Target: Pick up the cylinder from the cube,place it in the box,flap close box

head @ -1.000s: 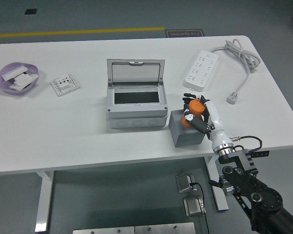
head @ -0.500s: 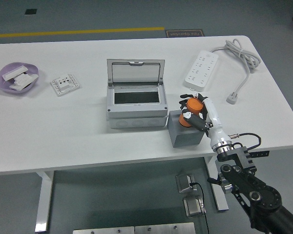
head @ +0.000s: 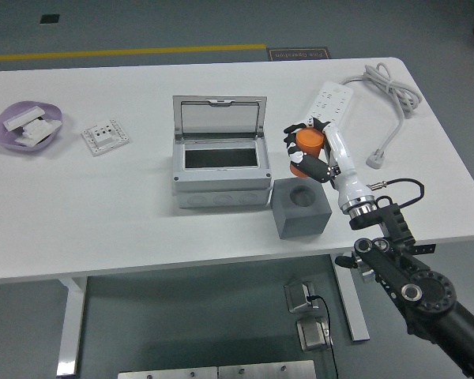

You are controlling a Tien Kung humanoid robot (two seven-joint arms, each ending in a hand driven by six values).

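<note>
Right hand (head: 306, 150): fingers wrapped round the orange cylinder (head: 307, 143), holding it in the air above and just behind the grey cube (head: 301, 208), clear of it.
Cylinder: only its orange top, part of one side and its lower end show; black fingers and a white part of the hand cover the rest.
Cube: sits at the table's near edge, just right of the box and close against its front corner; a round dark socket shows in its top face, with nothing in it.
Box (head: 220, 175): grey, lid (head: 220, 118) standing open at the back, dark opening facing up; what lies inside is too dark to tell.
Right arm (head: 411, 280): comes up from the lower right corner, cut off by the frame; a thin black cable loops beside the wrist.
Left arm: nowhere in sight.
Power strip (head: 325, 109): white, lying behind the raised hand, whose fingertips overlap its near end from this angle; its cord (head: 391, 95) coils toward the far right corner.
Purple dish (head: 26, 126): far left, holding white pieces too small to name.
White socket plate (head: 105, 136): between dish and box, well apart from both.
Table (head: 103, 213): white.
</note>
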